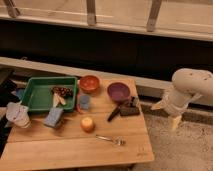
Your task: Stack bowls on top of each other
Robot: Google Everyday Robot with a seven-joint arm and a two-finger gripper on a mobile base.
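Observation:
The orange-red bowl (89, 83) stands upright at the back of the wooden table (75, 150), just right of the green tray. The purple bowl (118, 91) sits apart from it, further right and a little nearer. Both are empty and neither is on the other. My white arm (189, 89) hangs off the table's right side. My gripper (175, 121) points down over the floor there, well clear of both bowls, open with nothing in it.
A green tray (31, 96) with food bits fills the back left. In front of the bowls are a blue-grey cup (84, 102), a dark tool (124, 110), a blue sponge (53, 118), an orange fruit (87, 124) and a fork (111, 140). A white cloth (16, 113) lies at the left edge.

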